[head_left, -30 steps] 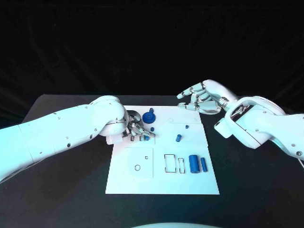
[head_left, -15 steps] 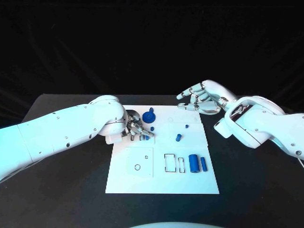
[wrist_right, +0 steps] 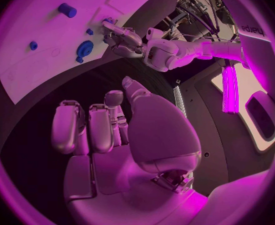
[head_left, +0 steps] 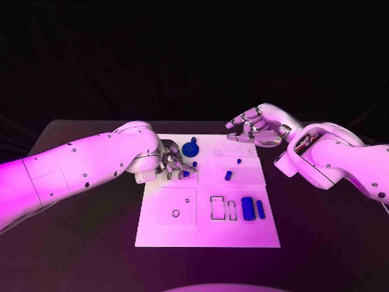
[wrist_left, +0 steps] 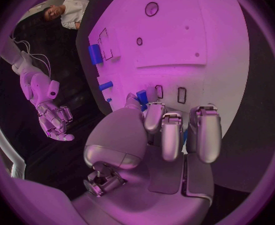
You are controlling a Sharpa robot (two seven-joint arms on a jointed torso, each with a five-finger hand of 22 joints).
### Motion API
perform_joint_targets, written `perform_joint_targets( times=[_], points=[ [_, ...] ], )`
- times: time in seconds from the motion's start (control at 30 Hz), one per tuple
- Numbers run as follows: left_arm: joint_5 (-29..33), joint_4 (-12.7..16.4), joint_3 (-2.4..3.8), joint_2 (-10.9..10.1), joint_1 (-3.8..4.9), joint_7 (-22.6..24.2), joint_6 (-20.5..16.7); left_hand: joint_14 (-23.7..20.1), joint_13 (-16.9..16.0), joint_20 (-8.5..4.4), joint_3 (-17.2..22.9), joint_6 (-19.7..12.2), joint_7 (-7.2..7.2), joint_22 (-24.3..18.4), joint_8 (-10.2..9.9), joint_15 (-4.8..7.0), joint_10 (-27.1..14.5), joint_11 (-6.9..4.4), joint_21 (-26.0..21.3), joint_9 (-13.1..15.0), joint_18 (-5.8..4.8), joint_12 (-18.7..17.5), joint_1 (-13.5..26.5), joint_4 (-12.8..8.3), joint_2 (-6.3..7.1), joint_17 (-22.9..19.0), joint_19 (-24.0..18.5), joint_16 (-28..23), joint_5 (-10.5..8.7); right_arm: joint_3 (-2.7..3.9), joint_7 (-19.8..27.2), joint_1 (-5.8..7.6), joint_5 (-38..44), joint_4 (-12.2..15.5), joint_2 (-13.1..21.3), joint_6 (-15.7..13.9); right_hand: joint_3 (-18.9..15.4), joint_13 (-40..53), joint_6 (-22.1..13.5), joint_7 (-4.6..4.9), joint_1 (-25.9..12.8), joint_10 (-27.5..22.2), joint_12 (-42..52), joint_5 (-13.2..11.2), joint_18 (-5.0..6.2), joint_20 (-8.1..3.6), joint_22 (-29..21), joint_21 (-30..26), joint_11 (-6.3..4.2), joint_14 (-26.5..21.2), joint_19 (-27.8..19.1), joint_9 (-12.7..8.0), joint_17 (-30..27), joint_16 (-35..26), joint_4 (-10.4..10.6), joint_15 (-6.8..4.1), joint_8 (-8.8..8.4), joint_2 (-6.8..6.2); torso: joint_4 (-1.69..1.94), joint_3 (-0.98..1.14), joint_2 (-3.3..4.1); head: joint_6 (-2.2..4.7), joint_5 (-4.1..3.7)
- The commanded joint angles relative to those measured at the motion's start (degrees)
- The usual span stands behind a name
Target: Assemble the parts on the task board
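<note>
Left robot hand [head_left: 174, 163] down on white board [head_left: 208, 234], fingers curled about small blue peg [wrist_left: 142, 96], likely seating it, firm grasp unconfirmed; right robot hand [head_left: 256, 126] released, hovering by far edge; next: straight downward press.

Matt white task board [head_left: 208, 231] (smooth plastic, apparently) on a matt black table [head_left: 89, 243].

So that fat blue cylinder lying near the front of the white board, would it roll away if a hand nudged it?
Probably, if pushed sideways. The cylinder looks round and smooth and lies on its side on the flat board, so a sideways nudge could roll it toward the thinner rod beside it. It looks rigid and small, so likely light, and its smooth surface might slip between fingers.
</note>
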State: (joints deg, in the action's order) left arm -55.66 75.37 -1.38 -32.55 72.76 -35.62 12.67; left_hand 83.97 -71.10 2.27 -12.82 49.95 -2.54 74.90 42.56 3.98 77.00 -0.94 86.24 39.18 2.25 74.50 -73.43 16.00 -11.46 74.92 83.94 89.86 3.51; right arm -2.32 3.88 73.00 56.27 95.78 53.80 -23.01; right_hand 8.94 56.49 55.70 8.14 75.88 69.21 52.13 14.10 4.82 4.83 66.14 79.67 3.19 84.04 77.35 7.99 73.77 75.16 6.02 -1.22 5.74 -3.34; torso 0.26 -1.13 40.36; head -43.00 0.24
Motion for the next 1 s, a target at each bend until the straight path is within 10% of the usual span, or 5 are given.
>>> perform_joint_targets(
  times=[0.03,0.7,0.77,0.9,1.0],
  points=[
    [-0.16,-0.06,0.02,0.12,0.02,-0.04,-0.11,6.03,-0.06,-0.34,0.20,-0.45,0.07,8.60,0.01,0.49,0.15,-0.34,0.37,0.10,-0.81,-0.08,-0.08,-0.02,-0.14,15.08,2.92,0.14,0.20,-0.01,-0.29,-0.05,0.59,-0.05,-0.10,1.14,-0.18,0.05,-0.18,0.18,-0.14,-0.31,0.02,0.19,0.11,0.14,0.07,-0.22,-0.02,2.39,-0.35,0.07,0.05,-0.05,0.16,0.03,0.17,0.54,0.02,0.03,0.03,-0.01,0.11],
    [-0.03,0.33,0.02,-0.40,0.03,0.01,0.22,6.03,0.30,-1.01,10.49,-2.38,0.67,8.85,-1.86,1.18,-0.72,-1.02,0.42,0.27,-0.83,-1.21,-11.56,-6.26,-0.63,15.08,2.93,0.14,1.70,-0.08,-0.69,-0.08,0.59,-0.25,-0.20,1.86,-0.21,0.05,-0.13,0.18,-0.13,-0.27,0.04,0.19,0.13,0.14,-0.02,-0.27,-0.02,2.39,-0.40,0.10,-0.01,-0.12,0.19,0.03,0.23,0.57,-0.02,0.00,0.01,-0.34,0.19],
    [0.35,0.59,0.03,-0.70,0.03,0.08,0.17,6.03,0.72,-0.97,13.91,-2.53,0.37,8.76,-2.36,1.03,-1.11,-0.80,0.34,0.22,-0.82,-1.84,-12.25,-6.46,0.67,15.08,2.84,0.14,2.20,-0.09,-0.74,-0.08,0.59,-0.29,-0.22,2.01,-0.21,0.05,-0.13,0.18,-0.13,-0.27,0.04,0.19,0.13,0.14,-0.02,-0.27,-0.02,2.39,-0.40,0.10,-0.01,-0.12,0.19,0.03,0.23,0.57,-0.03,0.00,0.02,-0.35,0.18],
    [0.96,1.06,0.04,-1.40,0.03,0.24,0.16,6.03,1.06,-0.26,33.59,-1.91,0.06,8.80,-2.60,0.90,-0.93,0.10,0.22,1.43,-0.82,-2.68,-7.10,-3.16,10.76,15.08,2.75,0.14,2.01,-0.12,-0.77,-0.12,0.61,-0.37,-0.28,2.20,-0.20,0.08,-0.09,0.16,-0.06,-0.24,0.08,0.23,0.13,0.14,-0.03,-0.28,-0.04,2.39,-0.40,0.11,-0.02,-0.14,0.16,0.02,0.27,0.58,0.05,0.02,0.02,-0.48,0.18],
    [1.16,1.30,0.04,-1.87,0.03,0.31,0.17,6.03,1.50,-0.37,40.67,-1.94,0.08,8.63,-2.28,0.56,-1.14,-0.15,0.06,2.16,-0.73,-3.23,-5.35,-3.69,13.05,15.08,2.63,0.14,2.44,-0.14,-0.70,-0.16,0.62,-0.39,-0.35,2.22,-0.19,0.04,-0.06,0.14,0.11,-0.26,0.05,0.30,0.13,0.13,-0.03,-0.29,-0.07,2.38,-0.40,0.12,-0.06,-0.19,0.07,0.00,0.31,0.57,0.05,0.04,0.02,-0.59,0.25]
  ],
)
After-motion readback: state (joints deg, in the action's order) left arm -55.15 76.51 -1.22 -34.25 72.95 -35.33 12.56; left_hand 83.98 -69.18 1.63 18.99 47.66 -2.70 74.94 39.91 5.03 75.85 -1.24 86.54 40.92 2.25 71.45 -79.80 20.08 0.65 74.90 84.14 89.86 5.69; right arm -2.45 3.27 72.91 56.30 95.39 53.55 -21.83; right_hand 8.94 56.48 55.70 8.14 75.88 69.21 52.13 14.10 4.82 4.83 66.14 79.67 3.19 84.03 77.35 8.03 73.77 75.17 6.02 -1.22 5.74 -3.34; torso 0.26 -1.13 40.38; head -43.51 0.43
